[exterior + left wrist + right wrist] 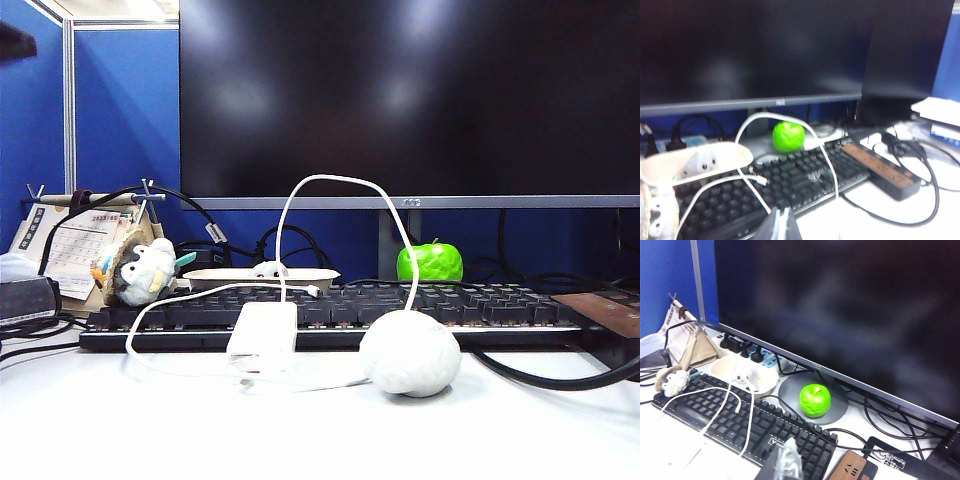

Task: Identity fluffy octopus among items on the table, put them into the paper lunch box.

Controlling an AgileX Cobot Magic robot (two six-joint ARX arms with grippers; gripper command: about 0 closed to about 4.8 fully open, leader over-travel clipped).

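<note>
Left wrist view: fluffy octopus (700,162) apparently inside paper lunch box (660,167), task seemingly done; left claw (781,222) closed, empty; right claw (788,460) closed, empty, held higher than the left.

keyboard (330,312) | green apple (430,262) | brain-shaped ball (410,354) | charger block (262,330)

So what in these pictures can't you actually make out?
- Fluffy octopus: in the right wrist view only its pale head shows above the paper lunch box wall; tentacles hidden.
- Left pincer: cut off by the left wrist view's edge, blurred.
- Right pincer: likewise cut off and blurred in the right wrist view.
- Calendar print: too small in the exterior view.
- Table behind the keyboard: hidden in the exterior view.
</note>
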